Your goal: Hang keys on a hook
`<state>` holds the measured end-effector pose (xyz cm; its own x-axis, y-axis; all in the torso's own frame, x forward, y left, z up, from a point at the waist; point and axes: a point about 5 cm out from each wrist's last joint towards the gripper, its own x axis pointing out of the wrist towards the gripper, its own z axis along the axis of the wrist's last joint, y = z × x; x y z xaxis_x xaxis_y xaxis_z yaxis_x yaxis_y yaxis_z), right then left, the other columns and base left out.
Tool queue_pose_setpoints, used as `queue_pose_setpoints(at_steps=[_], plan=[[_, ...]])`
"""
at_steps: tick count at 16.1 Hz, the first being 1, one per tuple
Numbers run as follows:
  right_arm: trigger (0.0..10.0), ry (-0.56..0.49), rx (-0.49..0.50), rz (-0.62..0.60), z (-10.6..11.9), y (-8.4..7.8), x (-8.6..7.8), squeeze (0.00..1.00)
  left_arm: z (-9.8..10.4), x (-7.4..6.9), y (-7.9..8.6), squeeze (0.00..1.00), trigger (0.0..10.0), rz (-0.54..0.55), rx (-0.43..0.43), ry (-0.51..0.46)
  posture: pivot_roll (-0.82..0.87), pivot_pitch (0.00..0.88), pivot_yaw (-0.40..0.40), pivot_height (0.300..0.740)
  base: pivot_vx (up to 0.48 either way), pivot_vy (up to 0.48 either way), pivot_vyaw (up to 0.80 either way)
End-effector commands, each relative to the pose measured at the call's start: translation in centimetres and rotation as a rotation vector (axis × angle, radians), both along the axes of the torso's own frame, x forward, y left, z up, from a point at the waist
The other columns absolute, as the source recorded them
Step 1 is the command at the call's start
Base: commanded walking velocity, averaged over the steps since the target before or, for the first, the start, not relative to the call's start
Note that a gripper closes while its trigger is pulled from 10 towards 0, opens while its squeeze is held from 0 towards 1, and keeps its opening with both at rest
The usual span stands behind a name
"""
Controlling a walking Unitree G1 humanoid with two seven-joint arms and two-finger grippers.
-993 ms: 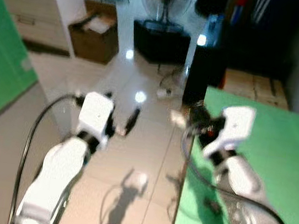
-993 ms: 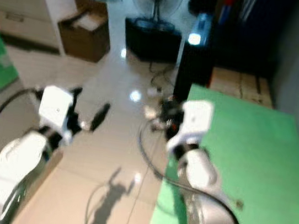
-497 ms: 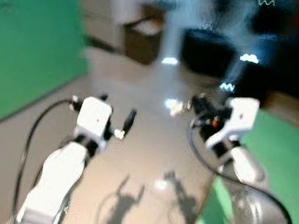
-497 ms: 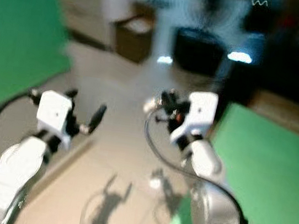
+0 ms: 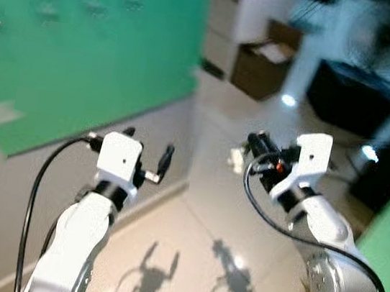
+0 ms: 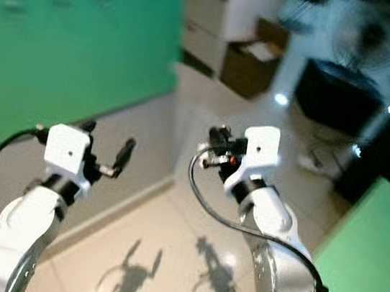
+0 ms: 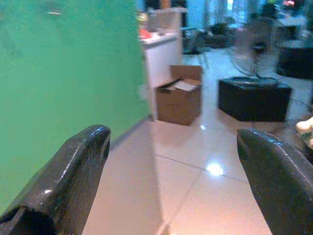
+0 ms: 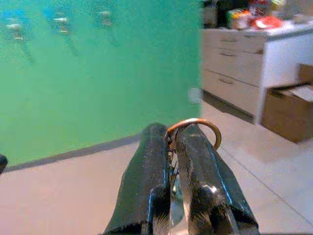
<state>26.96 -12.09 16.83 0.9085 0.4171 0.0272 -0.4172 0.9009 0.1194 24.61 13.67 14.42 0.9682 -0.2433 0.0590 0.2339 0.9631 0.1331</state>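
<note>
My right gripper (image 8: 171, 142) is shut on the keys, whose copper key ring (image 8: 195, 128) sticks out above the black fingers. In the eye views the right gripper (image 5: 253, 143) is held up at chest height with pale keys (image 5: 237, 158) dangling below it. A green wall (image 5: 71, 41) on the left carries several small hooks (image 8: 61, 22), blurred and far off. My left gripper (image 5: 146, 155) is raised beside it, open and holding nothing; its two fingers (image 7: 73, 166) stand wide apart.
Past the green wall stand white drawers (image 5: 243, 11) and an open cardboard box (image 5: 264, 68). A fan on a black base (image 5: 352, 88) sits farther right. A green table edge (image 6: 377, 244) lies at my right. Glossy tiled floor (image 5: 188, 247) stretches ahead.
The camera has swung left: the green wall now takes up the left side and the green table has slid to the right edge. Both arms keep their pose, the right still holding the keys.
</note>
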Motion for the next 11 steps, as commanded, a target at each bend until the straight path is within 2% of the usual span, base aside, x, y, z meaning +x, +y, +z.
queue_pose_setpoints(at_steps=[1, 7, 11], plan=[[10.0, -0.009, -0.004, 0.023, 0.2, 0.3, 0.0, 0.00, 0.2, 0.0, 0.3, 0.00, 10.0, 0.021, 0.006, -0.009, 0.00, 0.000, -0.020, 0.740, 0.000, 0.000, 0.80], [10.0, -0.010, 0.000, 0.010, 0.0, 0.4, 0.1, 0.00, 0.7, 0.3, 0.2, 0.00, 10.0, 0.002, 0.008, -0.042, -0.01, 0.000, -0.008, 0.740, 0.000, 0.000, 0.80], [10.0, -0.010, 0.000, -0.012, -0.2, 0.1, 0.1, 0.00, 1.4, 0.6, -0.5, 0.00, 10.0, -0.058, -0.020, -0.083, -0.02, 0.000, 0.006, 0.740, 0.000, 0.000, 0.80]])
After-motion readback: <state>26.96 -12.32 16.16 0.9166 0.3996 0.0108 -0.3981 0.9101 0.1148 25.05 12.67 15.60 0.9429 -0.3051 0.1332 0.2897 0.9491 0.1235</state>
